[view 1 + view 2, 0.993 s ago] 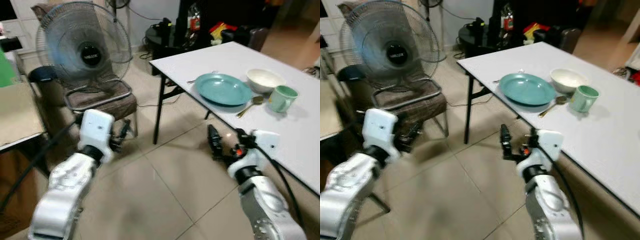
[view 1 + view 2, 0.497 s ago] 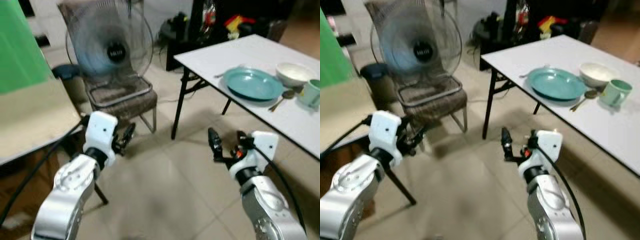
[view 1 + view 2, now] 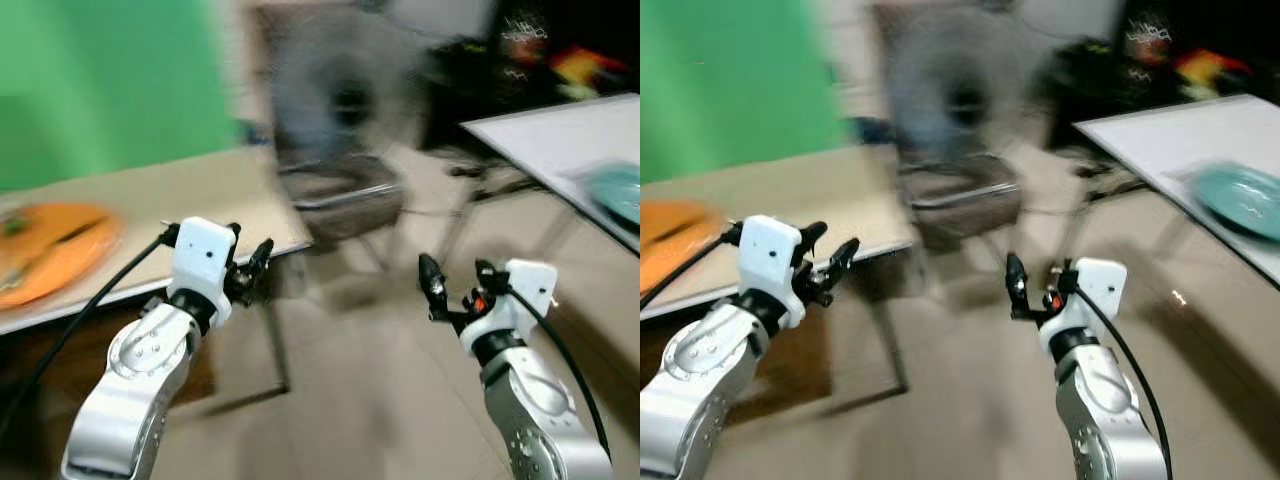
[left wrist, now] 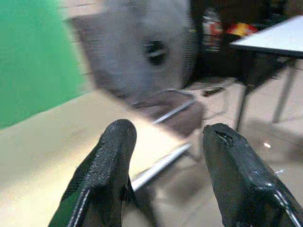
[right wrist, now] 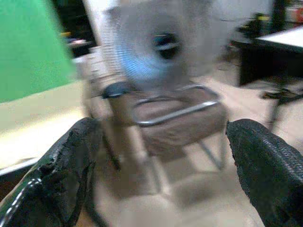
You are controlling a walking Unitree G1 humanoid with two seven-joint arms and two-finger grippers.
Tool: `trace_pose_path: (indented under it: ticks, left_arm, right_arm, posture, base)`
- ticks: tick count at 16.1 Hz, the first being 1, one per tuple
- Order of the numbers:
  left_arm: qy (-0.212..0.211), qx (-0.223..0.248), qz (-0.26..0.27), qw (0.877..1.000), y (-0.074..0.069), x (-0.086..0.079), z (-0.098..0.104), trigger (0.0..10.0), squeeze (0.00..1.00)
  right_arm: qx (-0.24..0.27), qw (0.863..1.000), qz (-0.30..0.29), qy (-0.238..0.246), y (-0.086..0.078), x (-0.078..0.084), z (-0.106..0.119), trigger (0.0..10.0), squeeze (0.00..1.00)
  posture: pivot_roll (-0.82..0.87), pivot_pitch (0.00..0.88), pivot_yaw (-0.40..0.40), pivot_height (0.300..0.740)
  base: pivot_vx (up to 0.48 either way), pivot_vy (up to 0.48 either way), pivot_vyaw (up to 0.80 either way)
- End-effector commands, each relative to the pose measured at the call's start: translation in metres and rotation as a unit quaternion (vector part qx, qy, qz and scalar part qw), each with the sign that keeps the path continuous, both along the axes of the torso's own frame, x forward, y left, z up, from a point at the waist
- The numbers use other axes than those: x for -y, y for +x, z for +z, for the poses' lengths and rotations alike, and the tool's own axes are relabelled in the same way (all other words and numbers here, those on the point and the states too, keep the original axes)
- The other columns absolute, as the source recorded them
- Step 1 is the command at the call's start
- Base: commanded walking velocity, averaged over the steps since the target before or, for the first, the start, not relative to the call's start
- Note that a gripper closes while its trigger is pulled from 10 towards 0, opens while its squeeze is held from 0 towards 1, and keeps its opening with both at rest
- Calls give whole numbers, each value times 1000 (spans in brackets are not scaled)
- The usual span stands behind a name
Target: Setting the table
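Both hands are empty, left gripper (image 3: 262, 262) and right gripper (image 3: 1030, 290) with fingers apart, and the orange plate (image 3: 45, 250) on the beige table (image 3: 190, 195) far left looks stiff, light, slippery — best pinched at the rim.

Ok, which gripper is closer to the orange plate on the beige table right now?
Left. The left gripper hangs, empty, by the near edge of the beige table that carries the orange plate. The right gripper is out over the floor, nearer the white table.

Heavy motion blur — even, soft indoor light.
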State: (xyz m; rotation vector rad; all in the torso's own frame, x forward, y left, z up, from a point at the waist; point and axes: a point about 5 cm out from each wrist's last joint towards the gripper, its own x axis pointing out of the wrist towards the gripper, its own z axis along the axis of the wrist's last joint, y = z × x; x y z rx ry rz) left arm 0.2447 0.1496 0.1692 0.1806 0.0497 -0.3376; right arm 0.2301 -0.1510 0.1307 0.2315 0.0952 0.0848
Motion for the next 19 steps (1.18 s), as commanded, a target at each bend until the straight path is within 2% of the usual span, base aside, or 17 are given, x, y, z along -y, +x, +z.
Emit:
trace_pose_path:
  ticks: [1,3,9,13,19]
  left_arm:
    - [7,-4,12,1000,-1,-6,-1,10000,0]
    - [7,-4,16,1000,-2,-7,-1,10000,0]
    - [5,-2,25,1000,-1,-8,-1,10000,0]
    - [-5,4,50,999,7,-6,-1,10000,0]
    - [-13,14,53,998,12,-6,-1,10000,0]
  right_arm:
    - [6,1000,8,4,1,-5,3,10000,0]
    - [6,1000,12,0,2,-6,3,10000,0]
    - [-3,1000,8,16,3,-5,1,10000,0]
    - [-25,1000,13,7,4,-3,-5,10000,0]
    - [-15,1000,12,0,13,0,-2,10000,0]
  posture:
    - [107,0,-30,740]
    - [110,0,-36,740]
    - [113,0,-42,740]
    - [115,0,-45,740]
    - [112,0,-61,740]
  base:
    - [0,360,800]
    - [0,356,725]
    - [0,351,0]
    - [0,0,0]
    - [89,0,0]
